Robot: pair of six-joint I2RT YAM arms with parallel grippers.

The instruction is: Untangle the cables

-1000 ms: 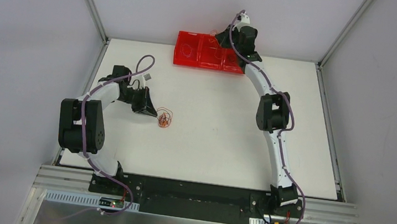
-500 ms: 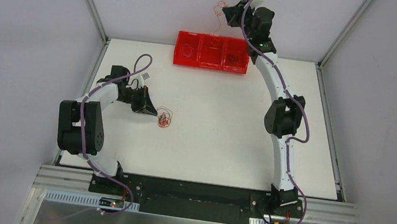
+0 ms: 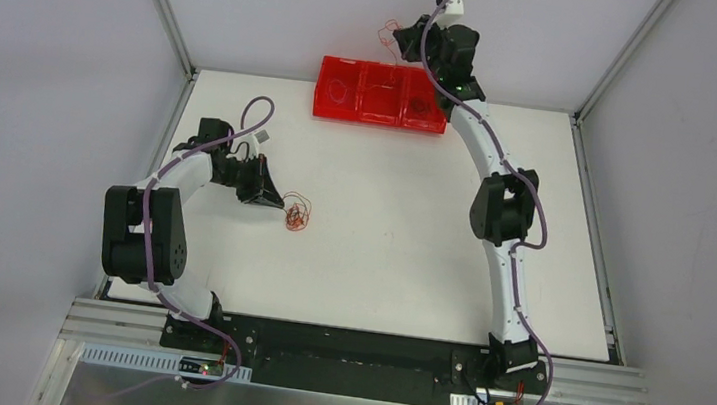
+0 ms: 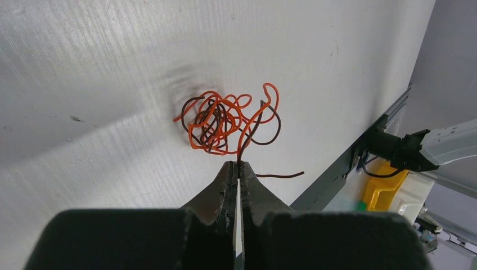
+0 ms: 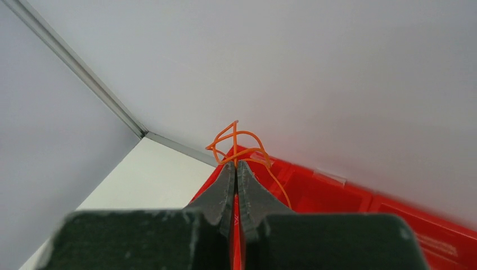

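A tangled ball of thin orange and dark brown cables [image 4: 228, 121] lies on the white table, left of centre in the top view [image 3: 297, 214]. My left gripper [image 4: 238, 163] is shut on a strand of that ball, a little above the table. My right gripper [image 5: 235, 163] is shut on a loose orange cable [image 5: 239, 145] and holds it in the air above the red tray [image 5: 337, 194], at the back in the top view [image 3: 398, 38], where the cable [image 3: 388, 33] hangs at its tip.
The red tray [image 3: 378, 114] with three compartments stands at the table's back edge; thin wires lie in its compartments. Grey walls close in the back and sides. A metal rail and a yellow part [image 4: 388, 188] run along the table's edge near the left gripper.
My right gripper lifted the orange cable up out of the red tray, then shifted slightly left and lower. The left gripper and the tangled ball stayed in place.
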